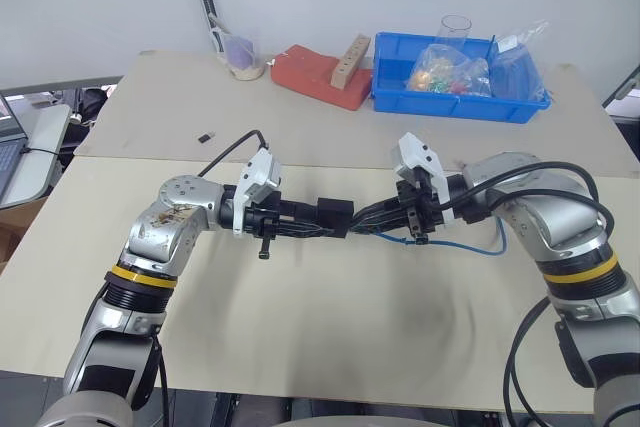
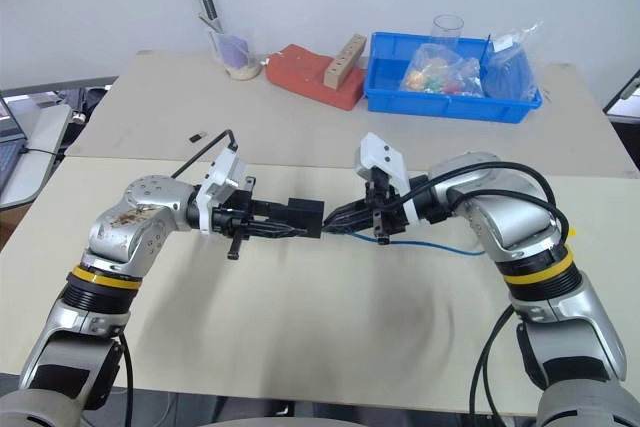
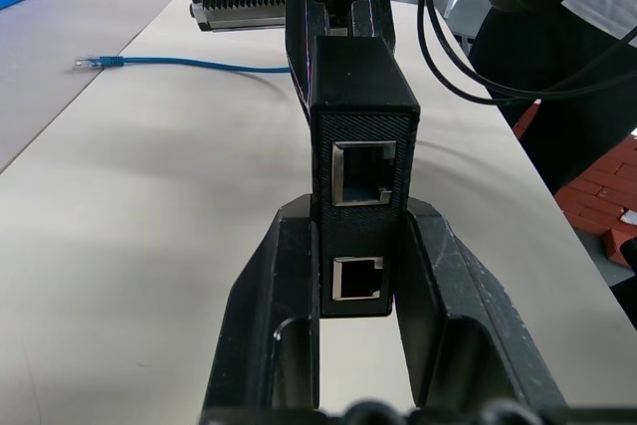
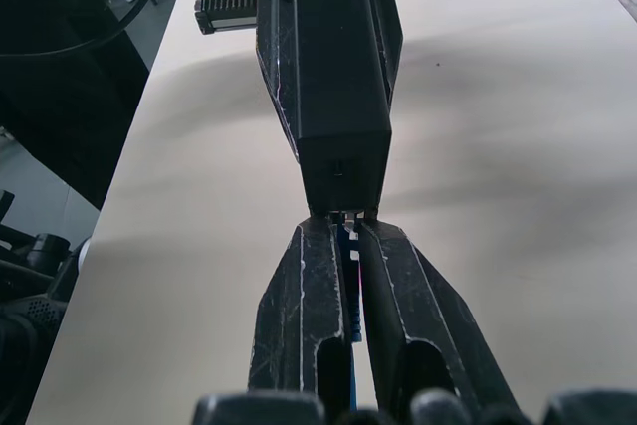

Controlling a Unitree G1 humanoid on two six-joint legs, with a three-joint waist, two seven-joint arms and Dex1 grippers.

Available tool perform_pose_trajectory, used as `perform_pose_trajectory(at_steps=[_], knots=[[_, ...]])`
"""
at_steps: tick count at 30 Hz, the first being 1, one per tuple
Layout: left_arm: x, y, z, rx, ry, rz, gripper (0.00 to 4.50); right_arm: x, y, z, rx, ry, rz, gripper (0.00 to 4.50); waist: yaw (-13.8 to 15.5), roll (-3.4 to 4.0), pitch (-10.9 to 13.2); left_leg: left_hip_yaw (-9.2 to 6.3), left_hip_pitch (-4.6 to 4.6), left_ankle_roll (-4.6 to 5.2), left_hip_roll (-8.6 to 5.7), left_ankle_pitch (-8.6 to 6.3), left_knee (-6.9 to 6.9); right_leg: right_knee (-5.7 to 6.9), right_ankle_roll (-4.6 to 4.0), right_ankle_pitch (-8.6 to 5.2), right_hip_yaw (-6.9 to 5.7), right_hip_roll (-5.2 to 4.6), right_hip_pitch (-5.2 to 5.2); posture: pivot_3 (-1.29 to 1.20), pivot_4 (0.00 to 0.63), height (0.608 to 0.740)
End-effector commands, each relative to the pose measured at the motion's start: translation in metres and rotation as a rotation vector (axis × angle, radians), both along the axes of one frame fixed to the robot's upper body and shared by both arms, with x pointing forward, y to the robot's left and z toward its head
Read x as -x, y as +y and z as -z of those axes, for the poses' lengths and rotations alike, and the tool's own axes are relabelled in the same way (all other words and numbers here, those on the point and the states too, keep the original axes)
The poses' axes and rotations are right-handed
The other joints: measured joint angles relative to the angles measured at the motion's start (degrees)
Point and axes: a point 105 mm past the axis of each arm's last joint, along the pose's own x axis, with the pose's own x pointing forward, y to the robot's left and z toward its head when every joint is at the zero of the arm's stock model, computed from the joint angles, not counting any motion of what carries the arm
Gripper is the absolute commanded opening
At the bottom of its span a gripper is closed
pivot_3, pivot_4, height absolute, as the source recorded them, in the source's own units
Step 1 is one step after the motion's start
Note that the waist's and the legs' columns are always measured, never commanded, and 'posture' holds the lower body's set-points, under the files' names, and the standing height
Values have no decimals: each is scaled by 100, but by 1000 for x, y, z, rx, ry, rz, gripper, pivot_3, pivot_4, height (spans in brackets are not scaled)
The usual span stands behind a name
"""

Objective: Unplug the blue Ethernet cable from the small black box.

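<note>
Head view: left gripper [image 1: 318, 223] clamps the box [image 1: 334, 215] in mid-air over the desk [image 1: 330, 327], right gripper [image 1: 372, 223] meets it from the other side, cable [image 1: 470, 245] trailing onto the desk. Left wrist: box wedged between the fingers [image 3: 274, 325], two ports facing the camera look empty. Right wrist: right gripper pinched on the cable's plug right at the box's end face, apparently still seated, so the pull-out is left.

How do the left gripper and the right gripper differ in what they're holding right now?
The left gripper is shut on the small matte-black box, clamping its sides. The right gripper is shut on the thin blue Ethernet cable at its plug, against the box's end. Both are held above the table, pointing at each other.
</note>
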Motion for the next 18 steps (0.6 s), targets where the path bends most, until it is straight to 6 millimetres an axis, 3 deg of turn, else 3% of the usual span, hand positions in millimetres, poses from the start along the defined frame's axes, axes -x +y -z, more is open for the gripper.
perform_pose_trajectory(at_steps=[1,2,6,18], knots=[[1,-2,-9,14,-55,16,524,3,2,-5,-5,-21,-20,32,-1,0,0,0,0,0,0,0,0,0,0,0,0,0,0,0,150,740],[1,-2,-9,15,-54,16,524,3,2,-5,-6,-20,-19,32,-1,0,0,0,0,0,0,0,0,0,0,0,0,0,0,0,150,740],[1,-2,-9,14,-53,17,524,2,2,-5,-7,-21,-15,1587,0,0,0,0,0,0,0,0,0,0,0,0,0,0,0,0,150,740],[2,-3,-9,12,-53,24,524,-1,3,-2,1,-26,-11,1587,0,0,0,0,0,0,0,0,0,0,0,0,0,0,0,0,150,740]])
